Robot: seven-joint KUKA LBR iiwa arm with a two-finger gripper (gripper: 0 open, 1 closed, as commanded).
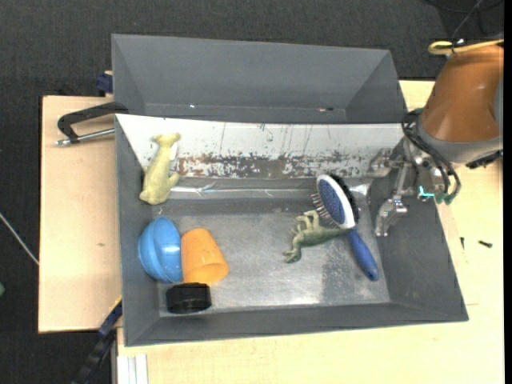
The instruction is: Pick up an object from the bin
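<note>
My gripper (386,218) hangs at the bin's right side, just right of a hairbrush (342,207) with a white-and-blue head and a blue handle that runs toward the front right. No loose thing shows in the gripper. A small green toy lizard (307,235) lies against the brush's left side, near the middle of the bin floor.
A yellow toy animal (160,171) leans in the back left corner. A blue rounded cup (159,250), an orange cup (202,257) and a black round cap (188,297) sit together at the front left. The arm's orange cover stands above the bin's right wall.
</note>
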